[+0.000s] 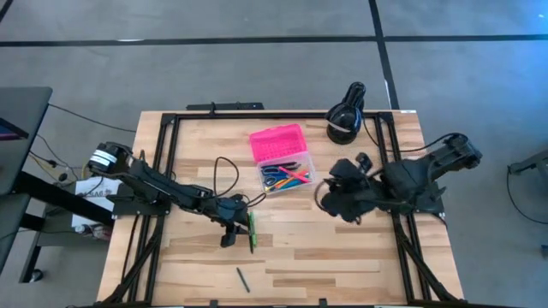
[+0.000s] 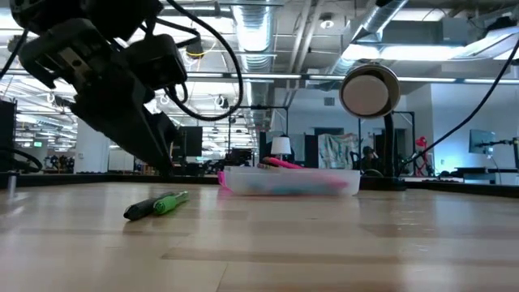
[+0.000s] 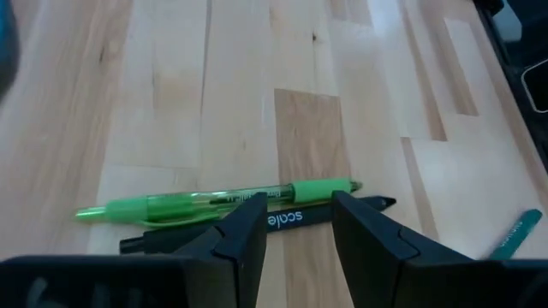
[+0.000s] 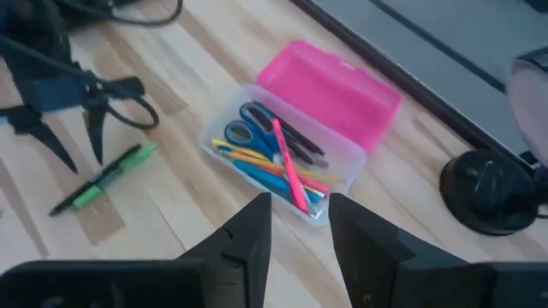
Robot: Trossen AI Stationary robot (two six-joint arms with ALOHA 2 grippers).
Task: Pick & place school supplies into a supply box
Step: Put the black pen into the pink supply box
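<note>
A green pen (image 3: 214, 201) and a black pen (image 3: 282, 220) lie side by side flat on the table, left of centre. My left gripper (image 3: 298, 244) hangs open just above them, pointing slantwise down, its fingers standing over the black pen without touching it. The supply box (image 1: 282, 158) sits open at the table's middle, its pink lid (image 4: 330, 85) folded back toward the far edge. Its clear base (image 4: 282, 167) holds blue-handled scissors and several coloured pens. My right gripper (image 4: 300, 231) is open and empty, raised above the table to the right of the box.
A dark-green pen (image 1: 243, 279) lies alone near the table's front edge. A black lamp (image 1: 347, 115) stands at the far right behind the box. Black frame rails run along the table's left, right and far sides.
</note>
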